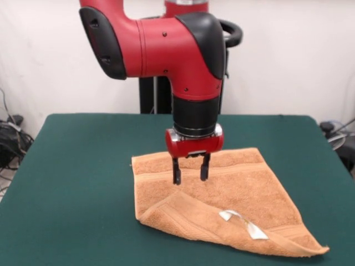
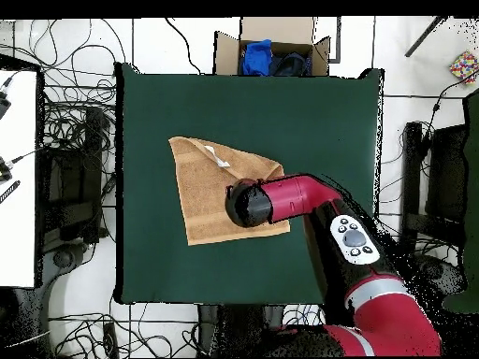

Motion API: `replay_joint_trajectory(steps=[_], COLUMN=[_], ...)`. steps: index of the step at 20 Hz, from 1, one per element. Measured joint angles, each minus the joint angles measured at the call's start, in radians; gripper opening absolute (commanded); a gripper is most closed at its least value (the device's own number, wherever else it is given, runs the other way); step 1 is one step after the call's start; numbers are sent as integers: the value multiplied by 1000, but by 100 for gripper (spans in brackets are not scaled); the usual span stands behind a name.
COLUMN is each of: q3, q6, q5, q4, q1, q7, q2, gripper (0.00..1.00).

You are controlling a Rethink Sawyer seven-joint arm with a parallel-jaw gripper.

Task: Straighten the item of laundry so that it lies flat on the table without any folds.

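Observation:
The orange-tan towel (image 1: 238, 188) lies on the dark green table (image 1: 72, 183), right of its middle. Its near edge is folded back over itself in a diagonal flap, and the white care tag (image 1: 241, 221) shows on that flap. My gripper (image 1: 190, 178) points straight down over the towel's far left part, open and empty, its fingertips (image 1: 177, 179) just above or at the cloth. In the overhead view the towel (image 2: 210, 201) lies left of centre on the table (image 2: 309, 112), with its tag (image 2: 217, 156) near the top edge. There my arm (image 2: 281, 201) covers the towel's right side and hides the gripper.
A cardboard box (image 2: 271, 47) with blue and dark items stands past the table's far edge from the robot. Cables lie on the floor on both sides. A white tabletop (image 2: 17, 178) stands at the left edge of the overhead view.

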Motion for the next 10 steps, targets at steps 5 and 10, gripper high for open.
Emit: replay_joint_trajectory(steps=[5,10], q3=[0,0], q6=[0,-3], q5=[-15,-43], q4=[27,34], q1=[-1,-1], q7=[0,0], q2=[2,17], gripper=[100,100])
